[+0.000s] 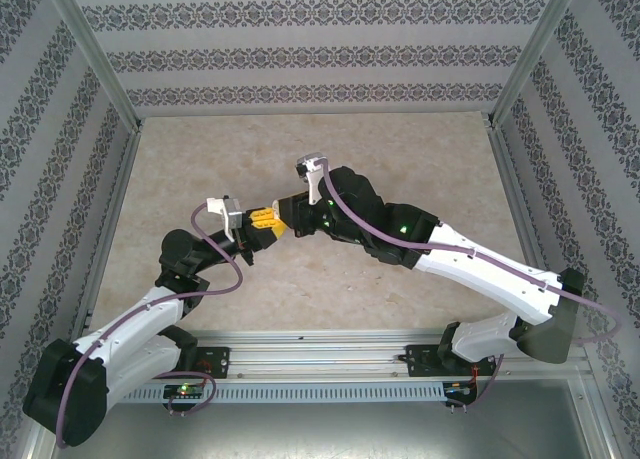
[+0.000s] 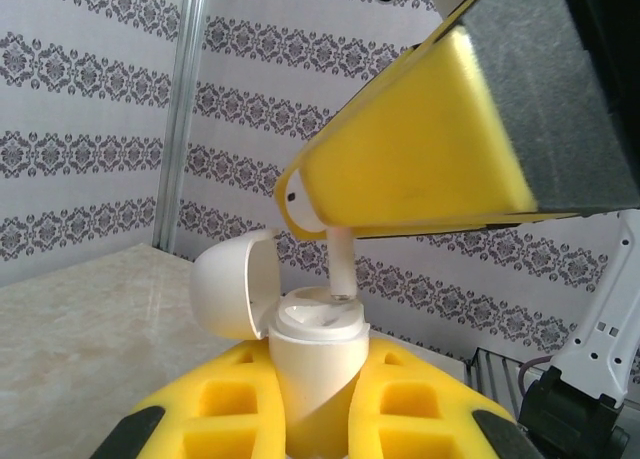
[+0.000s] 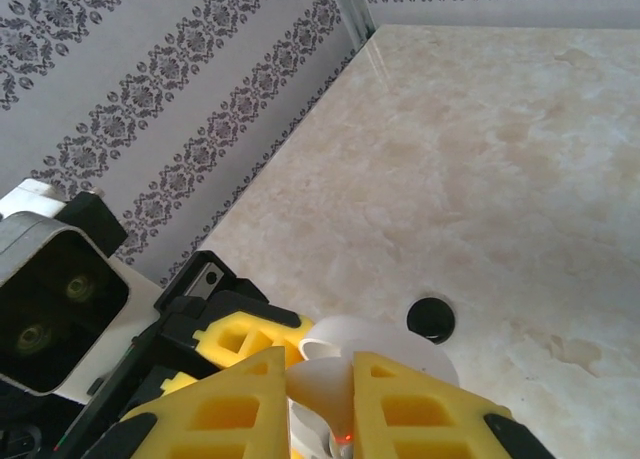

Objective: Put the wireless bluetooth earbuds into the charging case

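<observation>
Nearest, the left gripper (image 2: 318,374) was clamped on the white charging case (image 2: 318,329), which it held upright. The smooth shell seemed light, hard and slippery, so it was best gripped on the body, under the open lid (image 2: 230,289). Just above, the right gripper (image 3: 318,379) pinched a white earbud (image 2: 340,264) by its head. The thin glossy stem pointed down, its tip at the case's socket. Farther away, a small black round piece (image 3: 431,319) lay on the table (image 3: 500,129).

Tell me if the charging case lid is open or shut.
Open: the lid hangs swung back beside the charging case, whose top lies bare under a white earbud.
</observation>
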### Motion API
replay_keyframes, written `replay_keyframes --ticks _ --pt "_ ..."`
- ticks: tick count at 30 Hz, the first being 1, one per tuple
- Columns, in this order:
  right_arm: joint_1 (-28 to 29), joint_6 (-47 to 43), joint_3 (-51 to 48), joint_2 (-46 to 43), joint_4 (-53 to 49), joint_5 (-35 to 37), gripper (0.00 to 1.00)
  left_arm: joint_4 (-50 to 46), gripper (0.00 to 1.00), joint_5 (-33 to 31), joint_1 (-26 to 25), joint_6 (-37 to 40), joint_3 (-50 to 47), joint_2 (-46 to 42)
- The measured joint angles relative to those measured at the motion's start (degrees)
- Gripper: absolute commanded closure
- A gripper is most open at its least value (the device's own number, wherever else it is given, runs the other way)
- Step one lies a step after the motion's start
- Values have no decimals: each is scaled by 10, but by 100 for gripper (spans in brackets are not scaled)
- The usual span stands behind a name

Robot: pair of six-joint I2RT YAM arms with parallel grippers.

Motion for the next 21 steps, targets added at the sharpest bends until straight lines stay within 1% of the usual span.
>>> replay_keyframes --ticks 16,21 --pt "-2 5 0 12 -11 -6 83 -5 100 -7 -3 0 0 3" --pt "-2 11 9 23 -29 -7 78 -14 100 -8 -3 2 0 3"
